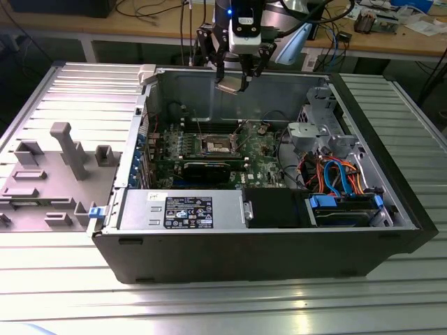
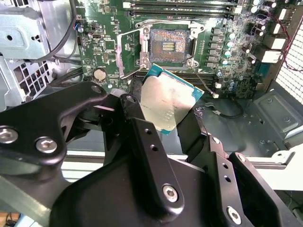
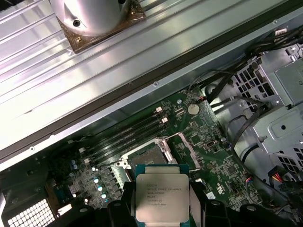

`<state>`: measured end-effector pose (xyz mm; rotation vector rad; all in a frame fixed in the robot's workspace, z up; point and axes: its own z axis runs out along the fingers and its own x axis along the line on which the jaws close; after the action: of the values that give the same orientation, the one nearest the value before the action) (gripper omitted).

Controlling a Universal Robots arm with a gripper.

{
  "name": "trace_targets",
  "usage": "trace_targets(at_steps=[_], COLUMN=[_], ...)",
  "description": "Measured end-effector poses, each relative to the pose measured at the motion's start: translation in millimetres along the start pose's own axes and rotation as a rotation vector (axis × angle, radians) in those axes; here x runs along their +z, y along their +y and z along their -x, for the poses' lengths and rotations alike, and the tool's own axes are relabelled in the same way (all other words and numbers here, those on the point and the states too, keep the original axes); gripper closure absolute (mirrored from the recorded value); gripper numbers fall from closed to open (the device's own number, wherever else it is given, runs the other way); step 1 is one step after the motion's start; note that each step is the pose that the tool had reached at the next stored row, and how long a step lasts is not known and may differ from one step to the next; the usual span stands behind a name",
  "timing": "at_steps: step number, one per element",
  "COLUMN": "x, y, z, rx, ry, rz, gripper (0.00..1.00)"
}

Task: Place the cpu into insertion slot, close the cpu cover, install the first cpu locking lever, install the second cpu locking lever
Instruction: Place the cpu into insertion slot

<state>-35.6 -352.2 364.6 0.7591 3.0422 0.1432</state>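
Between the clenched jaws of the gripper [image 1: 236, 78], the cpu [image 2: 165, 101] is being held flat, the uncovered insertion slot [image 2: 169, 46] lying well below them.

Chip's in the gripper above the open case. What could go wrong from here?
1. The cpu looks skewed relative to the insertion slot in the second wrist view; it might seat crooked.
2. The gripper pinches only its edges, high above the board; a slip would drop it.
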Motion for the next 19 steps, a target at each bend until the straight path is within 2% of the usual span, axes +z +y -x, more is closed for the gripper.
trace_targets(at_steps=[5, 14, 19], x=[0.0, 0.0, 0.0], y=[0.0, 0.0, 0.0], z=[0.0, 0.0, 0.0], rx=[0.001, 0.037, 0.037], ry=[-0.0002, -0.0033, -0.0034], rz=[0.0, 0.0007, 0.0007], gripper=[0.46, 0.46, 0.46])
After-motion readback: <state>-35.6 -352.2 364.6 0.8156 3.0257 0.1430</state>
